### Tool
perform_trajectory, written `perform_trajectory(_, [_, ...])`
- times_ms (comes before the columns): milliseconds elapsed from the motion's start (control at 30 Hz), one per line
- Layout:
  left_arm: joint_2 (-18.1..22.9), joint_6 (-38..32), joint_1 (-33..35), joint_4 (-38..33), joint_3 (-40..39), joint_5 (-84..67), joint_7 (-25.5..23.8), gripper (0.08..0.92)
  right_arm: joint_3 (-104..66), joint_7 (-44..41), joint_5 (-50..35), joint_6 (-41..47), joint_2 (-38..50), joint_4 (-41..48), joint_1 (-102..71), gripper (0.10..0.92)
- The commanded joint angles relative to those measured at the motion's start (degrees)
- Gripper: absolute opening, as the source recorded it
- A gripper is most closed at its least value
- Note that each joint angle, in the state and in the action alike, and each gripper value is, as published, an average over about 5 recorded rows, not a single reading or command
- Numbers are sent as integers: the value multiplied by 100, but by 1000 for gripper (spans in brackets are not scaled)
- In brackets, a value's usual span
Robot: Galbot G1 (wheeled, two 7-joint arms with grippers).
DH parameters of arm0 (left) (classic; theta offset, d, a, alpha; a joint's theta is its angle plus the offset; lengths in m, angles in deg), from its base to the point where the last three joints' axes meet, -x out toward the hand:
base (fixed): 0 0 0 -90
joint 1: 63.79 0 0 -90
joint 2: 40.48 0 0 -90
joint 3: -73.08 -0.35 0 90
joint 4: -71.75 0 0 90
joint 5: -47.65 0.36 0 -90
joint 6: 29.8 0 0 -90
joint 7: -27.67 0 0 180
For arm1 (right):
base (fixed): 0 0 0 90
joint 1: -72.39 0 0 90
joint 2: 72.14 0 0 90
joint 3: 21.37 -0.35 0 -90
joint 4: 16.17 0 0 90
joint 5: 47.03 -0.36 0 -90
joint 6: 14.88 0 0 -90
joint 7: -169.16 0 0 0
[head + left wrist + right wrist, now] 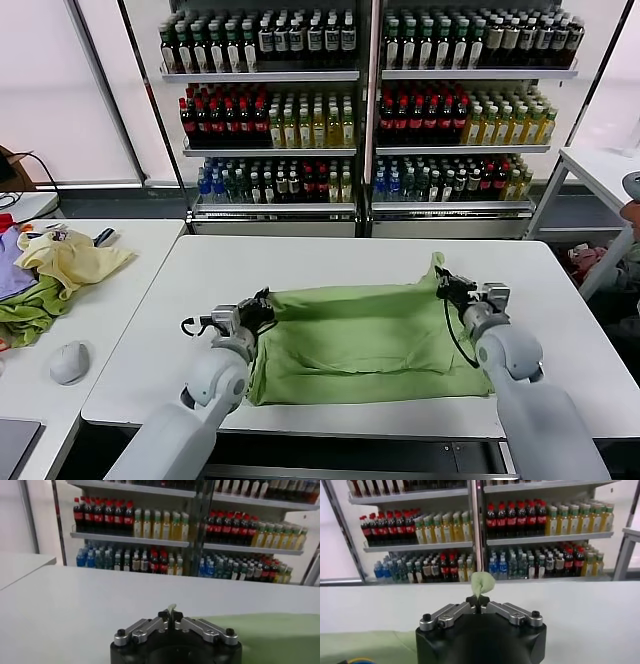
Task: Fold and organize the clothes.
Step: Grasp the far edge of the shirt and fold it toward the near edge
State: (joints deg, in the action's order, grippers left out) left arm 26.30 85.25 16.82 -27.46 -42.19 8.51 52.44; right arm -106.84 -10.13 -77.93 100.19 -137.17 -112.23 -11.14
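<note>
The light green polo shirt (365, 340) lies spread on the white table (330, 260), folded into a rough rectangle, its print not showing. My left gripper (266, 300) is shut on the shirt's far left corner; a sliver of green cloth (171, 609) sticks up between its fingertips. My right gripper (441, 282) is shut on the far right corner, which stands up in a peak; a tuft of green cloth (482, 583) shows above its fingertips. Both grippers hold the far edge low over the table.
A side table (110, 300) on the left holds a pale yellow garment (70, 260), darker green and purple garments (25, 305) and a grey mouse (68, 362). Shelves of bottles (370, 110) stand behind. Another white table (600, 170) is at the far right.
</note>
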Motion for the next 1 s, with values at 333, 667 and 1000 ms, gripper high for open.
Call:
perform_trajectory(333, [-322, 11, 1487, -1083, 26, 553, -64, 109, -999, 227, 397, 82, -352, -1585, -2256, 119])
perform_trajectory(667, [-89, 24, 1599, -1110, 72, 1384, -18, 192, -879, 202, 828, 82, -505, -1627, -2364, 288])
perform_trajectory(1000, [622, -9, 1988, -1003, 264, 1988, 577, 485, -1005, 152, 898, -81, -522, -1803, -2589, 564])
